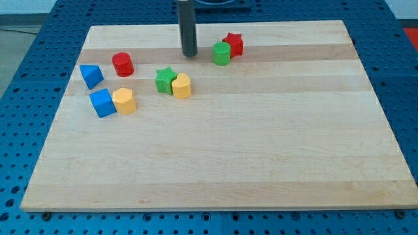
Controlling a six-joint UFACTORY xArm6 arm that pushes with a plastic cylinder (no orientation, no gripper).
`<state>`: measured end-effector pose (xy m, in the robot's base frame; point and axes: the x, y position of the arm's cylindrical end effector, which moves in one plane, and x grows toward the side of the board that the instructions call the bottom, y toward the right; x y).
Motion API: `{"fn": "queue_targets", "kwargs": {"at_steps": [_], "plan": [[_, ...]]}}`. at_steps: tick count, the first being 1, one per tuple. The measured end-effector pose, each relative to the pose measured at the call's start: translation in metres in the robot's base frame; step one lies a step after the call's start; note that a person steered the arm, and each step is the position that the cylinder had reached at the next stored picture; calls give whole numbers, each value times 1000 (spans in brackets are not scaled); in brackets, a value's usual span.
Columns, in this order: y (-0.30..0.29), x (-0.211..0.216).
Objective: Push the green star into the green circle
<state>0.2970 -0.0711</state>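
Camera view shows a pale wooden board [215, 156] on a blue pegboard surface [26, 78]. The rod comes down from the top centre, and my tip [189, 55] rests on the board in the upper middle; it is a bare rod, so there is nothing to open or close. The green star [164, 79] sits below and left of my tip, touching a yellow block [181, 85]. The green circle [222, 53] stands right of my tip, against a red star [234, 44]. At upper left lie a red cylinder [122, 64], a blue triangular block [91, 76], a blue cube [102, 103] and another yellow block [124, 100].
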Motion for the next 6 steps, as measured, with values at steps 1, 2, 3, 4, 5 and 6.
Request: {"fn": "queue_targets", "kwargs": {"at_steps": [1,2,3,4,5,6], "plan": [[-19,37],[-54,64],[-78,68],[-85,83],[-85,112],[-85,127]]}}
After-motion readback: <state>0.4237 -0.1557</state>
